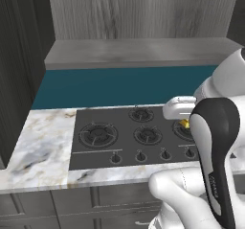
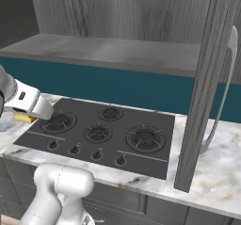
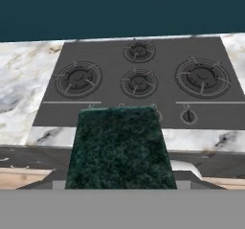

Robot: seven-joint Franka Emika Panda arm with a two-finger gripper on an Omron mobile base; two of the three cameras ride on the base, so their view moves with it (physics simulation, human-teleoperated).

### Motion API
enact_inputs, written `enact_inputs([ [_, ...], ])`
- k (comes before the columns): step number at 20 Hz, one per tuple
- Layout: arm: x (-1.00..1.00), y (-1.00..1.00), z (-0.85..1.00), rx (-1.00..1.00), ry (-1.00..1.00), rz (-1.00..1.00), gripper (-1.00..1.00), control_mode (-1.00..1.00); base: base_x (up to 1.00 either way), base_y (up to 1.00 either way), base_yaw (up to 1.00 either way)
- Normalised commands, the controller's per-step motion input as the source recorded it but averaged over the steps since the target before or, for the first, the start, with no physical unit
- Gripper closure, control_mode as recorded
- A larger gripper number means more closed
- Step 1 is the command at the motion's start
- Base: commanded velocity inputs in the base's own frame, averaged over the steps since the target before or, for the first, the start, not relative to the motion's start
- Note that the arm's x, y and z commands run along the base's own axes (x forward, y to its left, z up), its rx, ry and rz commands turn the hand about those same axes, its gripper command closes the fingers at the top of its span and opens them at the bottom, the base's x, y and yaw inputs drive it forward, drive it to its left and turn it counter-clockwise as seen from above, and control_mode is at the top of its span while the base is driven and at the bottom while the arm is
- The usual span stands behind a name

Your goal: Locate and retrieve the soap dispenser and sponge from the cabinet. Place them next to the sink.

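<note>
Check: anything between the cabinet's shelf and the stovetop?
Just bare teal wall between the shelf and stovetop, in both base views.

sponge: flat rectangular block (image 3: 119, 146), mottled dark green top; a yellow sliver (image 1: 183, 123) at 3 o'clock in the left base view
stovetop: flat black-grey gas hob (image 3: 105, 109), darker ring burners and knobs
counter: white marble slab (image 1: 45, 142), grey and tan veining
wall: plain teal backsplash band (image 1: 119, 84)
cabinet: dark grey wood-grain wall unit (image 2: 207, 83), light grey shelf
</note>
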Motion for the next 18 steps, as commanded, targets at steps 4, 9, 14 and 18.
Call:
enact_inputs([
  [4,0.0,0.0,0.0,0.0,0.0,0.0,1.0,-1.0,0.0,0.0,0.0],
  [9,0.0,0.0,0.0,0.0,0.0,0.0,1.0,-1.0,0.0,0.0,0.0],
  [14,-0.01,0.0,0.0,0.0,0.0,0.0,1.0,1.0,-0.16,0.0,0.0],
  [18,0.0,0.0,0.0,0.0,0.0,0.0,1.0,1.0,-0.53,0.1,-0.01],
])
